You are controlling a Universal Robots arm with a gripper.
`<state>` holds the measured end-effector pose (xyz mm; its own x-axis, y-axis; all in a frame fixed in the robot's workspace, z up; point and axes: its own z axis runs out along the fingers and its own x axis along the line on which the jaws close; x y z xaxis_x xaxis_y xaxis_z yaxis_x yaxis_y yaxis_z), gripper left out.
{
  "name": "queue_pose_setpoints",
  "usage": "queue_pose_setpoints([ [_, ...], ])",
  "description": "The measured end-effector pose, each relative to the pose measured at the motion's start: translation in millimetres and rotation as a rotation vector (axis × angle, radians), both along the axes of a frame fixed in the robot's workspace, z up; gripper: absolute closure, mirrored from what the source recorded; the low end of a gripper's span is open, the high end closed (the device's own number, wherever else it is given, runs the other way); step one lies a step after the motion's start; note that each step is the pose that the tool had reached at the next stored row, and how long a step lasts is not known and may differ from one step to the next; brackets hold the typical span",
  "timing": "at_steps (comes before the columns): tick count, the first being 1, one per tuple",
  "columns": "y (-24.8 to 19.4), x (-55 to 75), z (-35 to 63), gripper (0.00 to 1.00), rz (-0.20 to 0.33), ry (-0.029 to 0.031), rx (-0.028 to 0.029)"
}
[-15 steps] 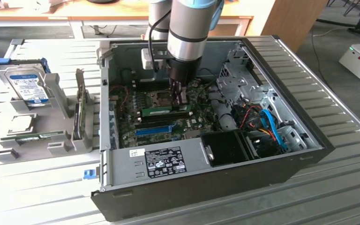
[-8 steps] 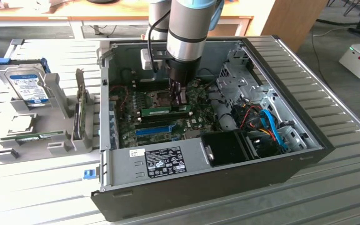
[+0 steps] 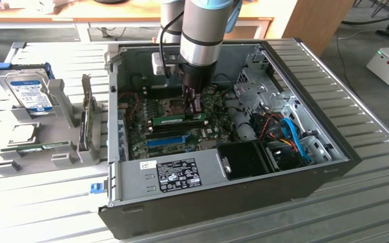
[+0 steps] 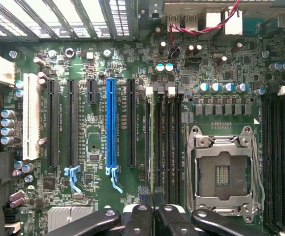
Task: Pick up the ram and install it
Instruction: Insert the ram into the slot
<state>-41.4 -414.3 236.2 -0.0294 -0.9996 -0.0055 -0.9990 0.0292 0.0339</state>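
Note:
The ram [image 3: 174, 120] is a thin green stick standing on edge in a memory slot on the motherboard inside the open computer case [image 3: 201, 202]. In the wrist view the ram [image 4: 147, 142] appears edge-on as a thin line beside the empty black memory slots [image 4: 167, 142]. My gripper [image 3: 196, 112] reaches straight down into the case over the ram's end at the exterior view's right. Its black fingers [image 4: 144, 199] are open on either side of the ram's end, with the ram between them. I cannot tell whether they touch it.
A bright blue slot [image 3: 167, 139] [image 4: 110, 123] lies near the ram, and the open CPU socket [image 4: 221, 167] is beside the memory slots. Outside the case, at the exterior view's left, grey holders carry a hard drive [image 3: 31, 93] and another green stick [image 3: 42, 148]. Cables [image 3: 285, 134] fill the case's right.

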Motion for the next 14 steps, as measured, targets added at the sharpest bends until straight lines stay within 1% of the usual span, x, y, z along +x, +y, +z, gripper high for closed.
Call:
queue_pose_setpoints([
  [6,-0.1,0.0,-3.6,0.88,0.0,0.0001,-0.0002],
  [14,-0.1,-0.1,-3.9,0.88,0.002,0.0001,-0.0001],
])
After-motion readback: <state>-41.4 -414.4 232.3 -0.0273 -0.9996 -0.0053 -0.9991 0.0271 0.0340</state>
